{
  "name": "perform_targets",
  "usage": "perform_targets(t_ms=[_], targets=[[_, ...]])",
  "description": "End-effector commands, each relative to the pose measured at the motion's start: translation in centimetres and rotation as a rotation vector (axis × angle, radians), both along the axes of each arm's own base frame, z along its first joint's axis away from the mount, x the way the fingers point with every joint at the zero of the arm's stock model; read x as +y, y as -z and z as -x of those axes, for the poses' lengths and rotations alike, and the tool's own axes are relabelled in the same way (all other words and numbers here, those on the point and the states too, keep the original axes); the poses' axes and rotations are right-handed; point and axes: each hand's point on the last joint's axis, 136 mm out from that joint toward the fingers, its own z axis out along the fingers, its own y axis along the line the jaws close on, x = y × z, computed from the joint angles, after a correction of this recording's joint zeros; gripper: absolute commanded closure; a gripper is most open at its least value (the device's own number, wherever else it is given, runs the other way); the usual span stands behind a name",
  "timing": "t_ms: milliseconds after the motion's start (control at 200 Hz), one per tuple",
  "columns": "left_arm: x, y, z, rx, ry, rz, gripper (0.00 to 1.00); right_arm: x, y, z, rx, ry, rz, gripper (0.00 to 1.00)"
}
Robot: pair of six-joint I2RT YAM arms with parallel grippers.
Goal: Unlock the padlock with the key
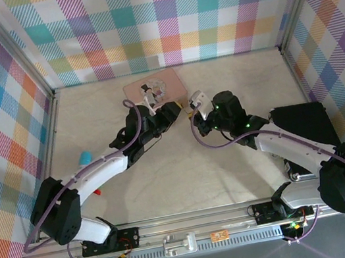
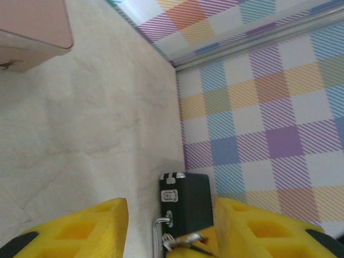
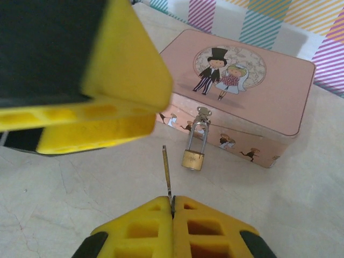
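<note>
The small brass padlock (image 3: 192, 159) hangs by its thin shackle from the hasp on the front of the pink picture-lidded tin (image 3: 252, 80). My right gripper (image 3: 172, 198) is shut on the slim grey key (image 3: 166, 169). Its blade sticks straight out, and its tip is just left of the padlock and apart from it. The left gripper's yellow fingers (image 3: 123, 80) hover to the upper left of the padlock. In the left wrist view the left gripper (image 2: 171, 203) stands open. Low in the gap between its fingers are a bent metal bar (image 2: 156, 232) and a yellow tip; I cannot tell what they are.
From above, both grippers (image 1: 168, 111) (image 1: 193, 105) meet just in front of the pink tin (image 1: 155, 88) near the back wall. A black case (image 1: 302, 123) lies at the right by the plaid wall. A small blue object (image 1: 85, 158) sits at the left.
</note>
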Motion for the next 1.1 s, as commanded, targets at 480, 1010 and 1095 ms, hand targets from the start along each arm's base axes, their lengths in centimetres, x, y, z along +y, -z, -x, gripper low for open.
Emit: perform_targets(t_ms=[480,1010,1095], targets=[[-2.9,-1.6,-0.7,-0.003,0.025,0.059,0.6,0.9,-1.1,-1.3,-0.035,0.024,-0.028,1.0],[-3.4,-0.4,-1.2,0.025,0.008,0.043,0.81,0.8,-1.0,-1.0,-0.03,0.02,-0.03,1.0],[-3.2,-0.3,-1.3,0.015,-0.001,0.033,0.85,0.8,-0.9,-0.8,-0.023,0.017,-0.029,1.0]])
